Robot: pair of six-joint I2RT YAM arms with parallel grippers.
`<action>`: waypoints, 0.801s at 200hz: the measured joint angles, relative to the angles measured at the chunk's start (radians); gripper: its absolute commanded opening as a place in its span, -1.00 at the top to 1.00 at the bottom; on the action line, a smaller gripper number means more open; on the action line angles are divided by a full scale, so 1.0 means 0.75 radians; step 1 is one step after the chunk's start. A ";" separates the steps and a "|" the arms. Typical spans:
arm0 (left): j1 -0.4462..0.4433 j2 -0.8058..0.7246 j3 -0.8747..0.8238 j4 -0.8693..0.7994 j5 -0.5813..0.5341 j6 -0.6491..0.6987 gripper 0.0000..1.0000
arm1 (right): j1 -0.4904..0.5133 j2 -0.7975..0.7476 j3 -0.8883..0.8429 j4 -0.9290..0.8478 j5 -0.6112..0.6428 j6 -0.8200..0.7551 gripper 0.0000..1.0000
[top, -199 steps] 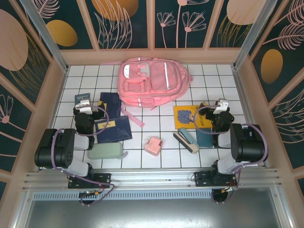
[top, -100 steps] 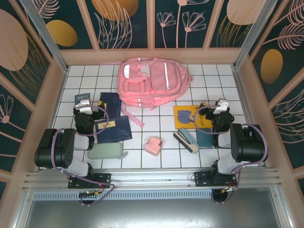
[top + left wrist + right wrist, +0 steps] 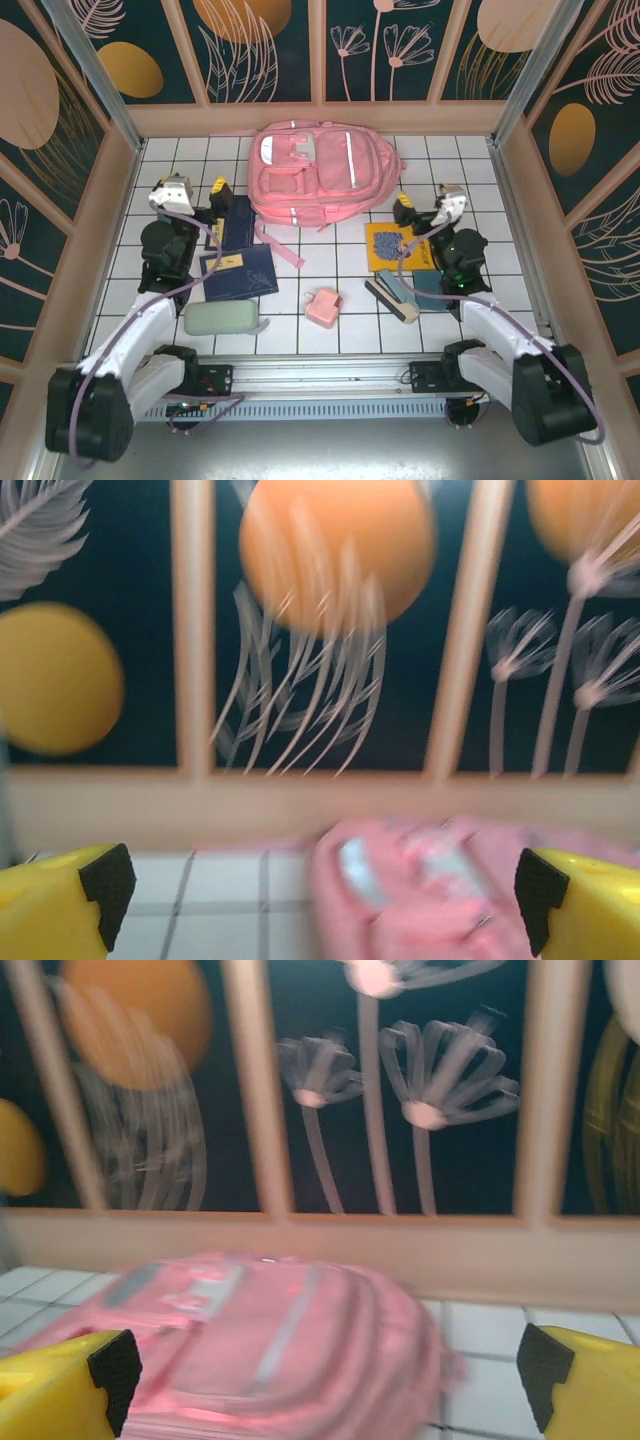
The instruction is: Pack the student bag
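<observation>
The student bag (image 3: 320,170), a large pink backpack with silvery stripes, lies flat at the back middle of the tiled table. My left gripper (image 3: 192,192) hovers open just left of it, above the navy booklets. Open too, my right gripper (image 3: 425,203) hangs to the bag's right, over the yellow notebook. The left wrist view is blurred, with the bag (image 3: 450,890) ahead on the right and nothing between the gripper's (image 3: 320,900) yellow fingers. In the right wrist view the bag (image 3: 260,1360) lies ahead on the left, and the gripper (image 3: 325,1370) holds nothing.
Navy booklets (image 3: 235,262), a green pencil case (image 3: 222,318), a small pink box (image 3: 322,307), a yellow notebook (image 3: 390,245), a teal book (image 3: 432,288) and a striped block (image 3: 392,297) lie on the near half of the table. Wooden walls enclose the back, left and right sides.
Both arms have unfolded from their tucked pose. Each gripper has risen and moved toward the back, beside the bag. Both stay open.
</observation>
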 measured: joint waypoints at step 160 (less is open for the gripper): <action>-0.179 0.686 0.790 -1.136 0.083 -0.900 -0.97 | -0.128 0.203 0.896 -1.411 0.157 0.726 -0.92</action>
